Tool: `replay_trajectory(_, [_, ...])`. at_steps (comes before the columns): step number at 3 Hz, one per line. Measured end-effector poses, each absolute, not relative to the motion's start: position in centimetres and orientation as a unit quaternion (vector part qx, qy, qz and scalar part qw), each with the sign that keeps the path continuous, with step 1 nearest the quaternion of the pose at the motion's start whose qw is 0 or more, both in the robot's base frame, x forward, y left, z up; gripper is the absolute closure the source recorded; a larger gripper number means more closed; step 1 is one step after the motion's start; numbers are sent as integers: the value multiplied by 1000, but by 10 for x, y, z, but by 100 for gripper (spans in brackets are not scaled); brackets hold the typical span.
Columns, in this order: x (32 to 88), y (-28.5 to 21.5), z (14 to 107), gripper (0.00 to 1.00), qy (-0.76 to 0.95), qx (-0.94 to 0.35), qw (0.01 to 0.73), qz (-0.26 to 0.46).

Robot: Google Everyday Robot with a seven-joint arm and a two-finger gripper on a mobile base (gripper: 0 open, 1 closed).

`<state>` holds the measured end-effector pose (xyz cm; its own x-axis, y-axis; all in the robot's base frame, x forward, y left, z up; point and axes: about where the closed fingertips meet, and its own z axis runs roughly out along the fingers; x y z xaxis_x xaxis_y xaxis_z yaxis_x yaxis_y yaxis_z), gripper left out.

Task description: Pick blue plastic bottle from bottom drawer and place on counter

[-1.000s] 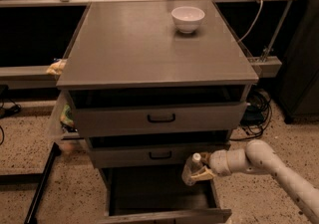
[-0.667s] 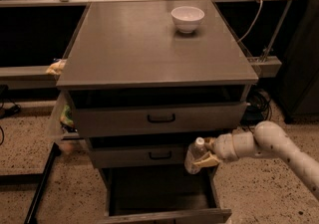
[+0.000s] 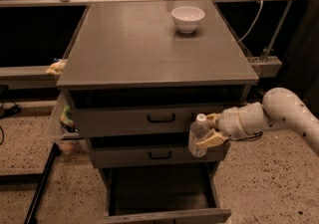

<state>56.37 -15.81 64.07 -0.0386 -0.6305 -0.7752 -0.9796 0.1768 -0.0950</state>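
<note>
My gripper [image 3: 209,129] is shut on the blue plastic bottle [image 3: 198,136], a small clear bottle with a white cap, held upright. It hangs in front of the right end of the two upper drawers, above the open bottom drawer [image 3: 164,203], whose dark inside shows below. The counter [image 3: 149,49] is the wide grey top of the cabinet, above and behind the bottle. My white arm [image 3: 279,113] reaches in from the right.
A white bowl [image 3: 188,18] stands at the back right of the counter. Two shallower drawers with black handles [image 3: 160,118] are slightly open. A cable and a metal rail [image 3: 264,63] lie to the right of the cabinet. Bags [image 3: 62,118] hang at the left side.
The gripper has lifted the bottle upward and slightly right, from level with the middle drawer's lower edge to in front of the upper drawers.
</note>
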Motion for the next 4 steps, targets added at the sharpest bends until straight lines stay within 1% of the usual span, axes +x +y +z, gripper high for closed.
replay_trajectory(2, [562, -155, 657, 100, 676, -594, 359, 248])
replay_trajectory(3, [556, -148, 724, 100, 672, -603, 356, 240])
replay_trajectory(4, [552, -137, 838, 100, 666, -624, 353, 207])
